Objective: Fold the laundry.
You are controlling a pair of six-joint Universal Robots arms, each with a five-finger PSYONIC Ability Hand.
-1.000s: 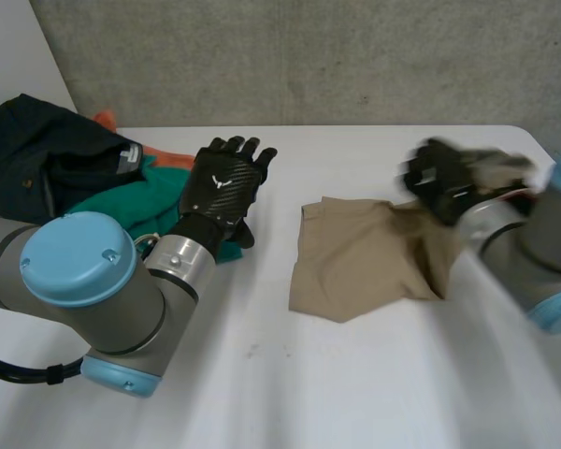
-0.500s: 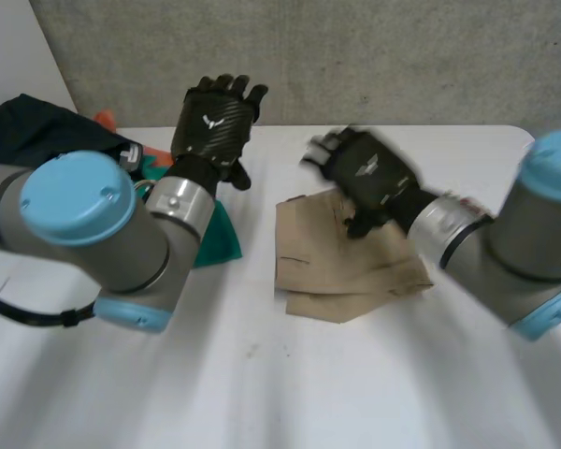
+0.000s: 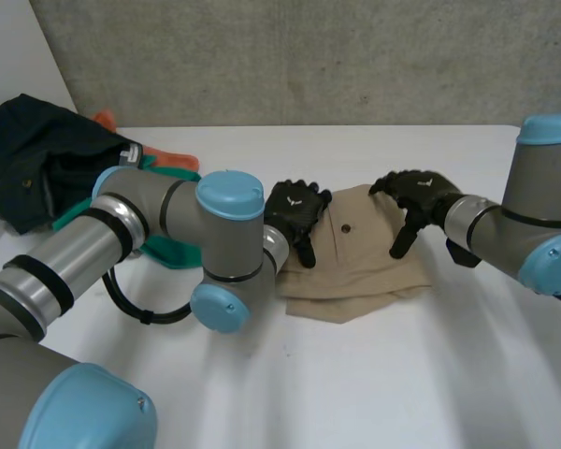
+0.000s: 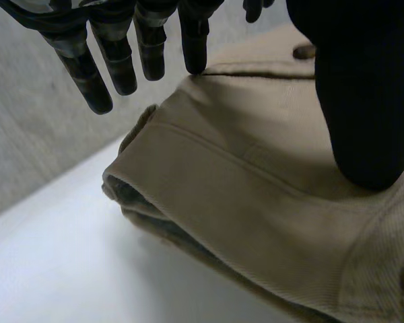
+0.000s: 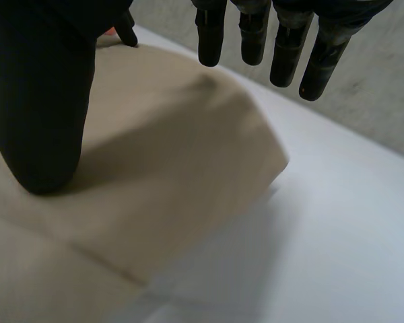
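A tan garment [image 3: 355, 257] lies folded in layers at the middle of the white table [image 3: 355, 393]. My left hand [image 3: 297, 213] rests on its left edge, open, fingers straight. In the left wrist view the thumb [image 4: 363, 94] presses on the tan garment [image 4: 242, 202] while the fingers hover just above its folded edge. My right hand [image 3: 416, 195] sits on the garment's right side, also open. In the right wrist view its thumb [image 5: 40, 94] presses the top layer of the tan garment [image 5: 182, 155] and its fingers hang straight above the cloth's corner.
A pile of laundry lies at the back left: a dark navy garment [image 3: 47, 159], a green cloth [image 3: 168, 251] and an orange piece [image 3: 173, 154]. My left arm reaches across in front of that pile. A grey wall stands behind the table.
The right hand carried a flap of the tan garment over to the left and let it go; it now rests on the folded cloth. The left hand came from the pile to the garment's left edge.
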